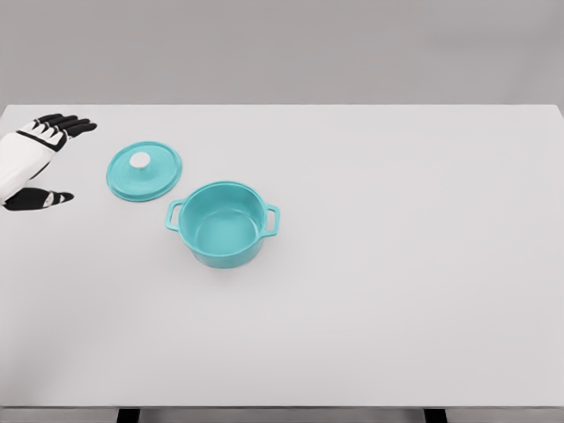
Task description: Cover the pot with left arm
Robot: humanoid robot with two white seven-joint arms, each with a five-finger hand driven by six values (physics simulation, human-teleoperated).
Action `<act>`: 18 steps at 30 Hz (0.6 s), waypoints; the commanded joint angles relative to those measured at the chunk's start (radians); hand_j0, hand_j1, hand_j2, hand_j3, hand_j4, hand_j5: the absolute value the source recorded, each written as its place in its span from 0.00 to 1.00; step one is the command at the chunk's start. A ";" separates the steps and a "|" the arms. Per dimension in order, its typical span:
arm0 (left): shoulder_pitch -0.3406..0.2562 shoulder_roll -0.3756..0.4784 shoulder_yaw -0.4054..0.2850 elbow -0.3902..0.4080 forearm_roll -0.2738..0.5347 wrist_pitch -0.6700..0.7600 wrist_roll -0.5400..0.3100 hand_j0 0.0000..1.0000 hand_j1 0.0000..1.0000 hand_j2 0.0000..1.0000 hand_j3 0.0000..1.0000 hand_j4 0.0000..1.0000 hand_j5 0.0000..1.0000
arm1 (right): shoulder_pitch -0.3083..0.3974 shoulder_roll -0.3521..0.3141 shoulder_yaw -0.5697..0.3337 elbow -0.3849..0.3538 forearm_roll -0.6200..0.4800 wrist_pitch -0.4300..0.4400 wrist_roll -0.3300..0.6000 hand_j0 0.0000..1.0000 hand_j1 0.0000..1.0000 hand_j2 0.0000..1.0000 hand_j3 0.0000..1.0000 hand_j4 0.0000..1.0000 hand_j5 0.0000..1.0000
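Observation:
A teal pot (pixel 222 225) with two side handles stands uncovered on the white table, left of the middle. Its round teal lid (pixel 144 170) with a white knob lies flat on the table just behind and left of the pot, not touching it. My left hand (pixel 48 159) hovers at the far left edge, level with the lid and a short way to its left. Its black fingers are spread, the thumb held apart below, and nothing is between them. The right arm does not show.
The white table (pixel 397 264) stretches wide to the right and front of the pot. Its front edge runs along the bottom of the picture, with grey wall behind the far edge.

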 commanded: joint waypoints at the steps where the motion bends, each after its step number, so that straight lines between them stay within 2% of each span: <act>1: 0.000 0.001 0.002 0.011 0.005 0.001 0.001 1.00 1.00 1.00 1.00 1.00 1.00 | 0.000 0.000 0.000 0.000 0.000 0.000 0.000 1.00 1.00 1.00 1.00 1.00 1.00; 5: -0.008 0.004 -0.008 -0.003 0.007 0.001 0.001 1.00 1.00 1.00 1.00 1.00 1.00 | 0.000 0.000 0.000 0.002 0.000 0.000 0.000 1.00 1.00 1.00 1.00 1.00 1.00; 7: -0.040 0.003 -0.037 0.013 -0.045 0.001 -0.021 1.00 1.00 1.00 1.00 1.00 1.00 | 0.000 0.000 0.000 0.000 0.000 0.000 0.000 1.00 1.00 1.00 1.00 1.00 1.00; 8: -0.084 0.009 -0.074 0.022 -0.051 0.001 -0.030 1.00 1.00 1.00 1.00 1.00 1.00 | 0.000 0.000 0.000 0.000 0.000 0.000 0.000 1.00 1.00 1.00 1.00 1.00 1.00; 10: -0.189 0.027 -0.195 0.082 -0.047 0.001 -0.033 1.00 1.00 1.00 1.00 1.00 1.00 | 0.000 0.000 0.000 0.000 0.000 0.000 0.000 1.00 1.00 1.00 1.00 1.00 1.00; 12: -0.293 0.026 -0.298 0.148 -0.045 0.001 -0.033 0.95 0.95 0.95 0.95 0.95 0.95 | 0.000 0.000 0.000 0.000 0.000 0.000 0.000 1.00 1.00 1.00 1.00 1.00 1.00; 15: -0.365 0.021 -0.398 0.215 -0.039 0.001 -0.033 0.94 0.94 0.94 0.94 0.94 0.94 | 0.000 0.000 0.000 0.000 0.000 0.000 0.000 1.00 1.00 1.00 1.00 1.00 1.00; 16: -0.370 0.021 -0.430 0.217 -0.022 0.001 -0.032 0.94 0.94 0.94 0.94 0.94 0.94 | 0.000 0.000 0.000 0.000 0.000 0.000 0.000 1.00 1.00 1.00 1.00 1.00 1.00; 17: -0.377 0.023 -0.455 0.218 0.010 0.001 -0.033 0.86 0.86 0.86 0.86 0.86 0.86 | 0.000 0.000 0.000 0.002 0.000 0.000 0.000 1.00 1.00 1.00 1.00 1.00 1.00; 18: -0.391 0.021 -0.472 0.223 0.013 0.001 -0.032 0.84 0.84 0.84 0.84 0.84 0.84 | 0.000 0.000 0.000 0.000 0.000 0.000 0.000 1.00 1.00 1.00 1.00 1.00 1.00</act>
